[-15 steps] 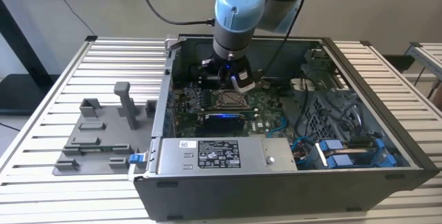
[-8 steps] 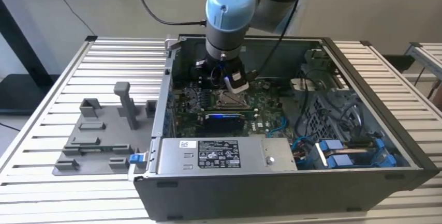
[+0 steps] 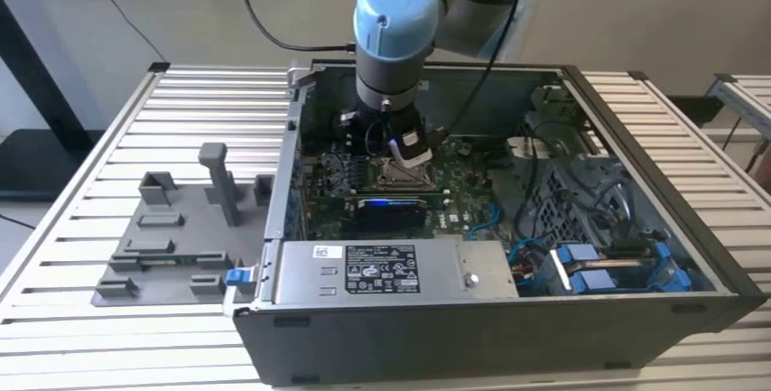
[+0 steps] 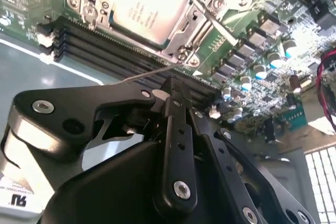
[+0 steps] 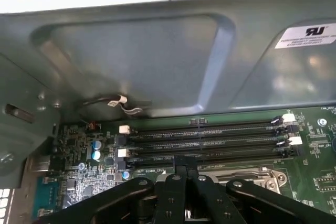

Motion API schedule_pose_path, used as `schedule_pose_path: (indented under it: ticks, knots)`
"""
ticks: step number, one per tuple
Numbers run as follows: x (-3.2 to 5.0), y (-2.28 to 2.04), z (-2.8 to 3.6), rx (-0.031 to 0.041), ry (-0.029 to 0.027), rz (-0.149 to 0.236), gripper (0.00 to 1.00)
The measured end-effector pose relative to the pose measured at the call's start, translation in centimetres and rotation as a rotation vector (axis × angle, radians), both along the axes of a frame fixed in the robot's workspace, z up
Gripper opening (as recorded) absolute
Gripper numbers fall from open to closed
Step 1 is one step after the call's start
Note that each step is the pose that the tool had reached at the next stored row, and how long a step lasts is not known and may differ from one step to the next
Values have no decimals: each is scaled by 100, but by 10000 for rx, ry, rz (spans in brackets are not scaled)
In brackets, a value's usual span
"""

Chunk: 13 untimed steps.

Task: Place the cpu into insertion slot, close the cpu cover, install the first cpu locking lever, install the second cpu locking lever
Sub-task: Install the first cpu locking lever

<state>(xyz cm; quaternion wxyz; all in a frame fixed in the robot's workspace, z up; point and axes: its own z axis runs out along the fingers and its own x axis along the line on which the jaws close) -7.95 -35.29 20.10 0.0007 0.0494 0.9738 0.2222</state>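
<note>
In the second wrist view the cpu (image 4: 144, 6) lies flat in the insertion slot, its silver top bright. The cpu cover (image 4: 176, 38) is down around it as a silver frame. One thin locking lever (image 4: 223, 27) runs along the cover's edge. Another wire lever (image 4: 149, 73) sticks out from the socket's corner toward my fingertips. My gripper (image 4: 173, 83) is shut with its black fingers together, just off that corner, over the memory slots. In the first wrist view the gripper (image 5: 184, 162) stands at the socket's metal frame (image 5: 247, 174). In the exterior view the gripper (image 3: 407, 158) hangs low over the board.
Long black memory slots (image 5: 210, 140) run beside the socket. The case's grey wall (image 5: 157, 51) rises close behind them. A power supply (image 3: 374, 269), blue drive bays (image 3: 602, 269) and cables fill the case's front. A grey fixture plate (image 3: 169, 237) lies at the exterior view's left.
</note>
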Motion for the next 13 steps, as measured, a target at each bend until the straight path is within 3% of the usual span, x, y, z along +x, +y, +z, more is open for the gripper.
schedule_pose_path:
  ticks: [5,13]
  knots:
    - [-1,0,-14,20,-8,-2,11]
    - [-1,0,-68,24,-90,-1,11]
